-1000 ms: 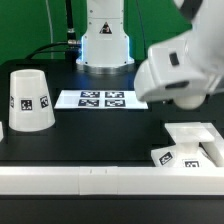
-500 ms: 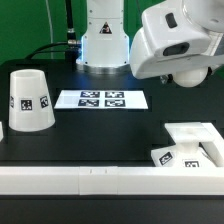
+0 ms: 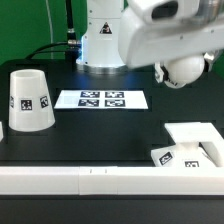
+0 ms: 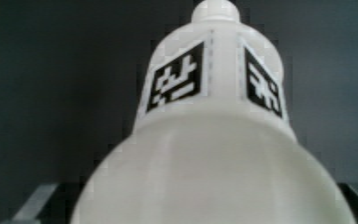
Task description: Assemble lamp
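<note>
Bulb post (image 4: pixel 208 110) fills nearly the whole wrist view, wide end right up against the camera, narrowing to its round tip. Two b/w tags show on its sides, blurred. Gripper (image 4: pixel 185 205) is clamped on the post's wide end as far as can be made out. The fingers are only dark slivers at either side of it, so exact contact isn't clear. Behind the post is just dark, out-of-focus table.

Ext. view: marker board (image 3: pixel 100 98) lies flat mid-table (image 3: pixel 90 135). Shade (image 3: pixel 29 100) stands wide end down just beside the board on the exterior view's left, not touching it, w/ tags facing the camera. Base (image 3: pixel 192 138) lies flat, well apart from the board, nearer the camera and to the exterior view's right, two tags showing at its near corner. Arm (image 3: pixel 165 35) hangs high above the board, toward the exterior view's right, its pedestal (image 3: pixel 104 45) right behind the board. Gripper and post can be made out in this view. White rail (image 3: pixel 90 180) runs along the table edge on the camera side of the board
</note>
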`<state>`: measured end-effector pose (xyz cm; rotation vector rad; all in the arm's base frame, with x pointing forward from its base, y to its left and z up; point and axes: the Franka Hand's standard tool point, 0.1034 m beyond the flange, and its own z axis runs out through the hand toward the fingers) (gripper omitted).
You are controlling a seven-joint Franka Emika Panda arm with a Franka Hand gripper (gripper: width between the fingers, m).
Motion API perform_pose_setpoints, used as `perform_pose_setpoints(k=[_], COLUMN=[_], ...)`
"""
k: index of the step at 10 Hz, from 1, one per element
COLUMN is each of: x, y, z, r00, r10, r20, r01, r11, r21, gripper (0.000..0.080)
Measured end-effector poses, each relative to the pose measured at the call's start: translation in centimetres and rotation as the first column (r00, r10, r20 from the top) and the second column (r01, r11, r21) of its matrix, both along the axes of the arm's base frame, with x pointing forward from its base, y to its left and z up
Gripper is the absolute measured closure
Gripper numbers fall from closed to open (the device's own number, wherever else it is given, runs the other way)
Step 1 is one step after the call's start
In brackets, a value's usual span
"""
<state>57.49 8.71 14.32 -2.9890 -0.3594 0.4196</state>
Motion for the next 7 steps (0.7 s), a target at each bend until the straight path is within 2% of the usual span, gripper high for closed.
perform_pose_setpoints(k=[3,5,7], x=[1.0,2.2,3.5], y=[-0.3,-0.8,-1.0], z=[-0.4,-0.4,1.4], r00=[0.976,0.923,0.864], r10=[-0.031,0.003,0.025], r20=[0.214,0.384,0.502], r01=[0.029,-0.009,-0.032], r11=[1.0,1.0,0.999], r21=[0.013,0.013,0.005], gripper=[0.0225,0.0225,0.0225])
